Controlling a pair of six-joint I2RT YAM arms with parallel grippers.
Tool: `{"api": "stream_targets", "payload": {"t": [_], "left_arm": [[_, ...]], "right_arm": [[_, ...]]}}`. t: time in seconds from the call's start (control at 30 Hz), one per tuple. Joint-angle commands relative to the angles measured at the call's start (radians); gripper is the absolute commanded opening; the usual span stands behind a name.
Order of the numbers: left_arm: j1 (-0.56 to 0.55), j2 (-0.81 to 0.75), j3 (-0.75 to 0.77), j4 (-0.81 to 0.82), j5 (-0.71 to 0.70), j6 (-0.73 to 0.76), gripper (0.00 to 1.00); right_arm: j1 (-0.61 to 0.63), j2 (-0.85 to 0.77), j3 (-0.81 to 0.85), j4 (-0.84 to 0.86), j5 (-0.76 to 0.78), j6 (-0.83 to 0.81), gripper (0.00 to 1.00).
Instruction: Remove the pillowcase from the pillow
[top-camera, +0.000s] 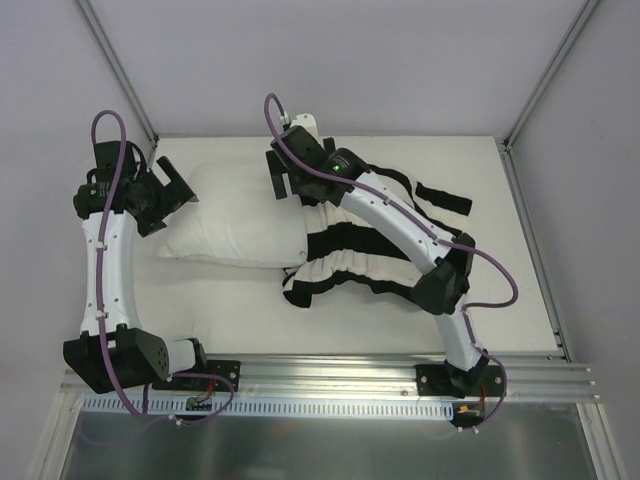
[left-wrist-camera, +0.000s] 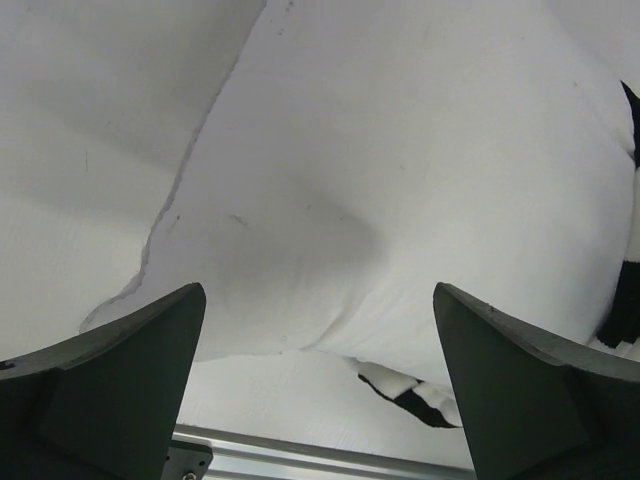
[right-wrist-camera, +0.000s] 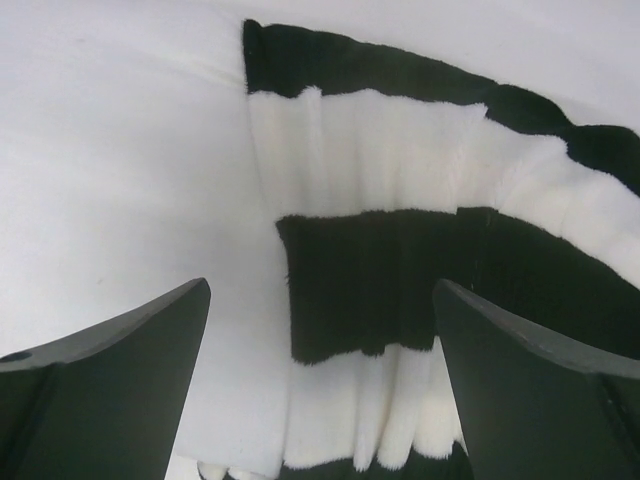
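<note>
The plain white pillow (top-camera: 240, 215) lies across the table's left middle. The black-and-white striped pillowcase (top-camera: 355, 250) is bunched over its right end and trails right. My left gripper (top-camera: 172, 197) is open and empty just off the pillow's left end; the left wrist view shows the pillow (left-wrist-camera: 400, 180) filling the space beyond the gripper (left-wrist-camera: 320, 370). My right gripper (top-camera: 285, 176) is open and empty above the pillowcase's open edge. In the right wrist view, striped cloth (right-wrist-camera: 400, 270) meets bare pillow (right-wrist-camera: 120, 180) between the spread fingers (right-wrist-camera: 110, 380).
A loose striped flap (top-camera: 443, 196) lies at the far right of the white table (top-camera: 350, 335). An aluminium rail (top-camera: 330, 372) runs along the near edge. Frame posts (top-camera: 118, 70) stand at the back corners.
</note>
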Motion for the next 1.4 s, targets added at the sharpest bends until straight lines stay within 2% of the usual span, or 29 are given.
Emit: {"api": "stream_targets", "payload": {"t": [0.0, 0.17, 0.23, 0.3, 0.33, 0.37, 0.4, 0.53, 0.6, 0.73, 0.9, 1.1, 1.37], "left_arm": [[0.007, -0.034, -0.003, -0.011, -0.043, 0.033, 0.98], [0.001, -0.031, -0.121, 0.016, 0.097, 0.033, 0.99], [-0.019, -0.061, -0.219, 0.045, 0.158, 0.025, 0.99], [-0.069, -0.09, -0.299, 0.058, 0.195, 0.019, 0.99], [-0.115, -0.124, -0.339, 0.058, 0.215, 0.007, 0.99], [-0.116, -0.146, -0.357, 0.058, 0.226, 0.001, 0.99], [-0.166, -0.187, -0.368, 0.056, 0.235, -0.014, 0.99], [-0.195, -0.262, -0.336, 0.02, 0.231, -0.031, 0.99], [-0.194, -0.256, -0.235, -0.008, 0.211, -0.03, 0.99], [-0.192, -0.203, -0.082, -0.024, 0.185, -0.042, 0.99], [-0.186, -0.03, -0.006, -0.011, 0.064, -0.068, 0.99], [-0.182, 0.188, 0.109, 0.047, 0.094, -0.068, 0.99], [-0.188, 0.464, 0.357, 0.047, 0.106, -0.065, 0.99]], "right_arm": [[-0.041, 0.038, 0.021, -0.029, -0.046, 0.015, 0.98], [-0.064, 0.004, -0.133, -0.023, -0.031, 0.078, 0.71], [-0.067, -0.071, -0.259, 0.02, -0.01, 0.089, 0.59], [-0.069, -0.17, -0.425, 0.06, -0.012, 0.092, 0.32], [-0.07, -0.239, -0.539, 0.1, -0.019, 0.092, 0.12], [-0.07, -0.24, -0.54, 0.118, -0.025, 0.092, 0.04], [-0.069, -0.31, -0.653, 0.158, -0.049, 0.092, 0.01], [-0.055, -0.497, -0.922, 0.27, -0.127, 0.048, 0.01], [-0.033, -0.603, -1.03, 0.303, -0.152, 0.028, 0.01], [-0.007, -0.744, -1.133, 0.321, -0.212, -0.005, 0.01], [0.033, -0.803, -1.152, 0.31, -0.235, -0.012, 0.01], [0.063, -0.763, -1.135, 0.281, -0.23, -0.029, 0.01], [0.073, -0.74, -1.137, 0.261, -0.227, -0.035, 0.01]]}}
